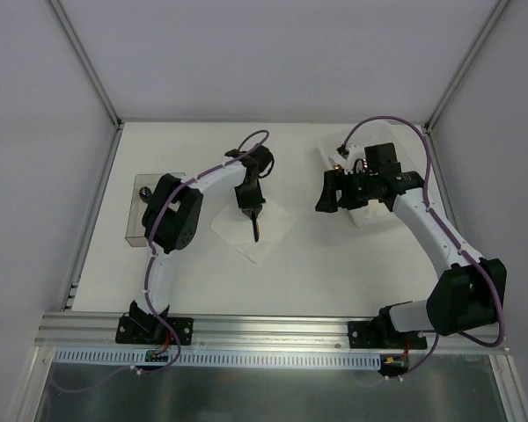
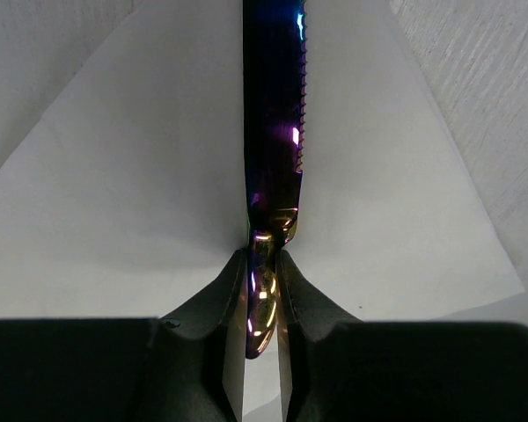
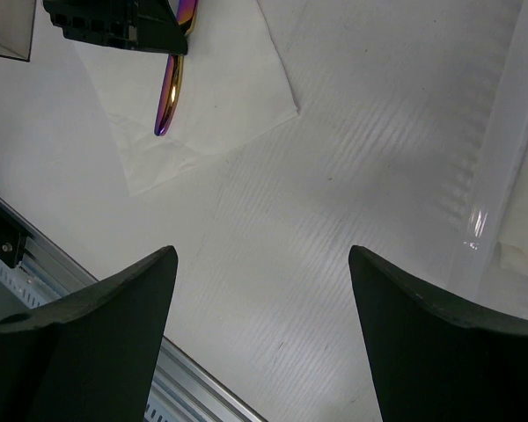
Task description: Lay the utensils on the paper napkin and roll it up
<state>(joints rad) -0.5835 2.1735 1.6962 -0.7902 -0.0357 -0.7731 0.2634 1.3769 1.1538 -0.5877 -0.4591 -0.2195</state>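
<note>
Cutlery count: we see one iridescent purple-rainbow serrated knife (image 2: 273, 132), handle clamped in the left jaws, over one white paper napkin (image 2: 114, 202) on the desk (image 3: 334, 220). Right jaws apart beside one clear plastic box (image 3: 502, 158), contents unclear.

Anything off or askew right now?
Nothing stands out. The napkin lies flat, turned cornerwise; the left hand grips the knife over it, and the right hand is open and empty.
</note>
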